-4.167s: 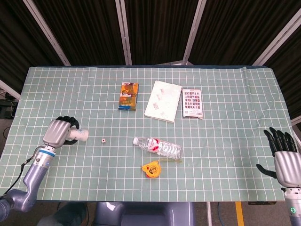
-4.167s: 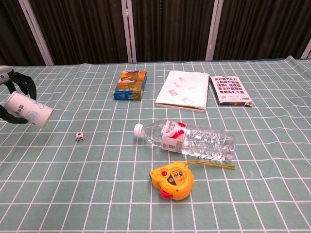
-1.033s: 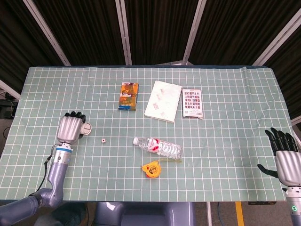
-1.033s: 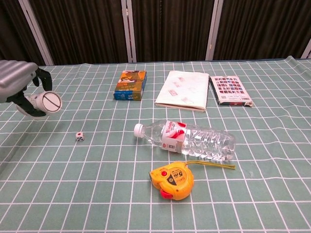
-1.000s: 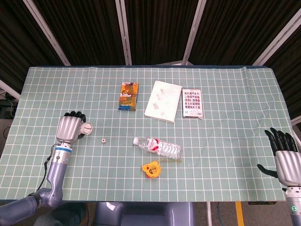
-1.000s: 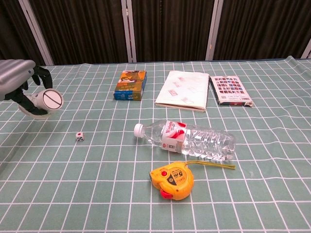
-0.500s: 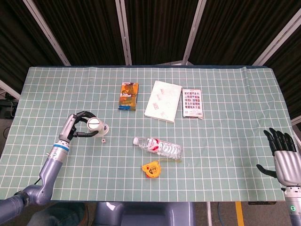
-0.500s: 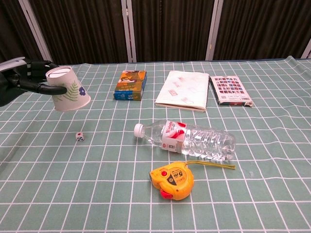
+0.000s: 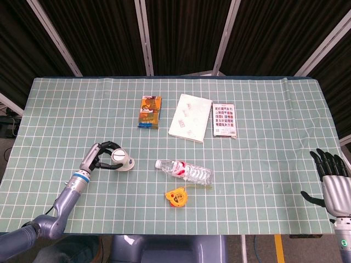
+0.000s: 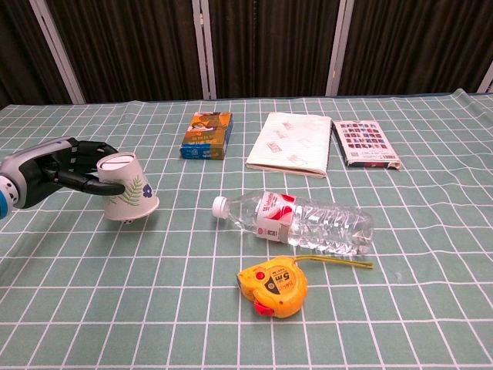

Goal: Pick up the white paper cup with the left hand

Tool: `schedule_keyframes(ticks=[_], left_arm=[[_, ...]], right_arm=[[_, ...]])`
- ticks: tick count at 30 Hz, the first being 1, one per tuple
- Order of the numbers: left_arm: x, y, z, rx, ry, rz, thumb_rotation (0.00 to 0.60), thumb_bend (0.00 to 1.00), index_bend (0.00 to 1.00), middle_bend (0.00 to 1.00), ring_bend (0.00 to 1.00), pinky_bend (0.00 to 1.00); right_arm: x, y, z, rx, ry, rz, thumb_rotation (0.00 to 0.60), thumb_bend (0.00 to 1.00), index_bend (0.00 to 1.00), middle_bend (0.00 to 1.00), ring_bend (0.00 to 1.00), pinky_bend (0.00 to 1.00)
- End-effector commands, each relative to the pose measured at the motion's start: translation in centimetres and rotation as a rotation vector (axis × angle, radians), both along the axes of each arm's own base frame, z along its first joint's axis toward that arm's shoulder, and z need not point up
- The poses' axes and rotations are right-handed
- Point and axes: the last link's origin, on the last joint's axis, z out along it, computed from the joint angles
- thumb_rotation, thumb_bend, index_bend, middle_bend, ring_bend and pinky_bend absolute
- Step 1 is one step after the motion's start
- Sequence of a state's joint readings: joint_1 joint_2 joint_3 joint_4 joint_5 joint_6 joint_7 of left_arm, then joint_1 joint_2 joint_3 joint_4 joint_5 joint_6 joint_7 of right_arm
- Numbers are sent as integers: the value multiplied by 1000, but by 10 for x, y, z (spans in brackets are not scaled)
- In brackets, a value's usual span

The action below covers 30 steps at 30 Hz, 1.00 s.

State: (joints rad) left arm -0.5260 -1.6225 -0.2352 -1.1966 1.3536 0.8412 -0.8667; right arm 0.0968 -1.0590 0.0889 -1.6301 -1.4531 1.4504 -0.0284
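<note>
— Chest view: where is the white paper cup point(image 10: 128, 190)?
— Gripped upside down, tilted, in the left hand point(image 10: 55, 169), its fingers wrapped around its base. Bare surface point(image 10: 115, 308) lies open in front; the water bottle point(image 10: 300, 222) is well off to its right.
— Any change?
— Half a second ago the cup was higher and farther left; now it hides the small die. The right hand point(image 9: 333, 184), fingers spread and holding nothing, hangs over the surface, near its right edge.
</note>
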Motion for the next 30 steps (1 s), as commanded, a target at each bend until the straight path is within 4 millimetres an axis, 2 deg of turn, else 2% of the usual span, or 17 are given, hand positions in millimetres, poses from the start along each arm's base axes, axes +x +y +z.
schedule_keyframes(ticks=[1,7,11,13,14,16,17,20,25,27,29,30], left_arm=[[0,0,0,1,6,-3,600,0,477,357,291,383],[-6,0,-2,2,36,7,600,0,470,351,287,371],[-7,-1,-3,-9,41,13,600,0,426,312,257,313],[-7,-2,-3,-27,45,10,600,0,337,252,204,199],[-7,-3,-2,-35,49,7,600,0,241,182,138,109],[-7,-5,0,-39,57,-7,600,0,76,55,33,16],[-7,-6,2,-31,58,-14,600,0,23,13,3,0],[-4,-9,14,15,57,-48,600,0,0,0,0,0],[0,-20,52,136,90,-140,600,0,0,0,0,0],[-1,-26,71,206,152,-188,600,0,0,0,0,0],[-8,-34,95,323,318,-245,600,0,0,0,0,0],[-9,-38,99,350,360,-251,600,0,0,0,0,0]], right_arm=[[0,0,0,1,0,0,600,0,0,0,0,0],[0,0,-1,3,2,-1,600,0,0,0,0,0],[0,0,-1,3,2,-3,600,0,0,0,0,0],[0,0,-1,2,5,-4,600,0,0,0,0,0],[0,0,-1,1,6,-4,600,0,0,0,0,0],[0,0,-1,-1,7,-4,600,0,0,0,0,0],[0,0,-1,-2,7,-4,600,0,0,0,0,0],[0,0,0,-3,6,-3,600,0,0,0,0,0],[3,2,-1,2,3,9,600,0,0,0,0,0],[4,3,-1,2,1,15,600,0,0,0,0,0],[6,3,0,1,-3,21,600,0,0,0,0,0],[6,4,0,1,-4,22,600,0,0,0,0,0]])
